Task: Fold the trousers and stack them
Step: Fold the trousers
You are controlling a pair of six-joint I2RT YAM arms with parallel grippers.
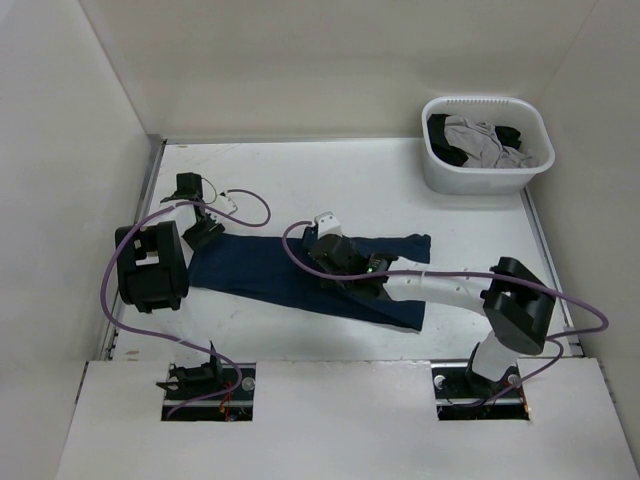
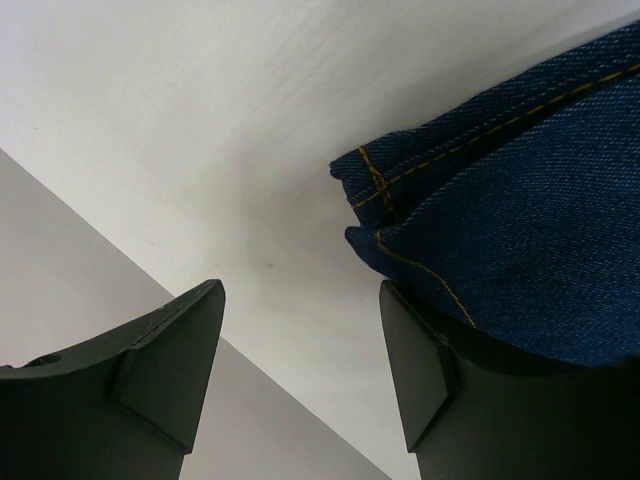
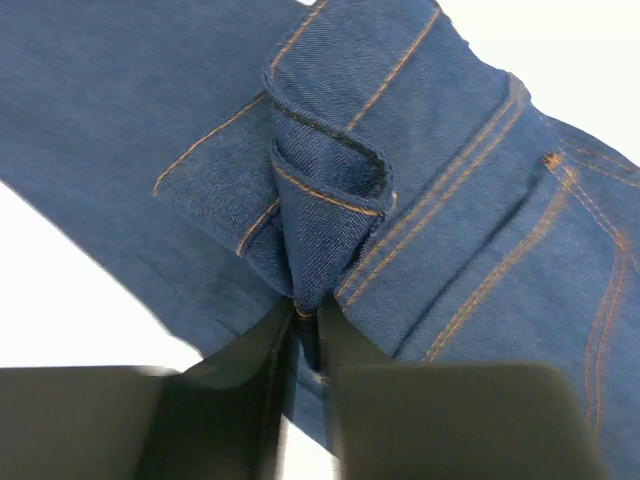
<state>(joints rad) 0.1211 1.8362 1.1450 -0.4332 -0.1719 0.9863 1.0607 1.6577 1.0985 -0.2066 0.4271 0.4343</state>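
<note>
The dark blue trousers lie spread across the middle of the table, partly doubled over, with orange stitching showing in both wrist views. My right gripper is moving above their middle; in the right wrist view its jaws stand almost together with a raised fold of the trousers pinched between them. My left gripper hovers at the garment's left end. In the left wrist view it is open with bare table between the fingers, and a stitched edge of the trousers lies just beside its right finger.
A white basket at the back right holds a grey garment and a black garment. Walls enclose the table on the left, back and right. Purple cables loop near both arms.
</note>
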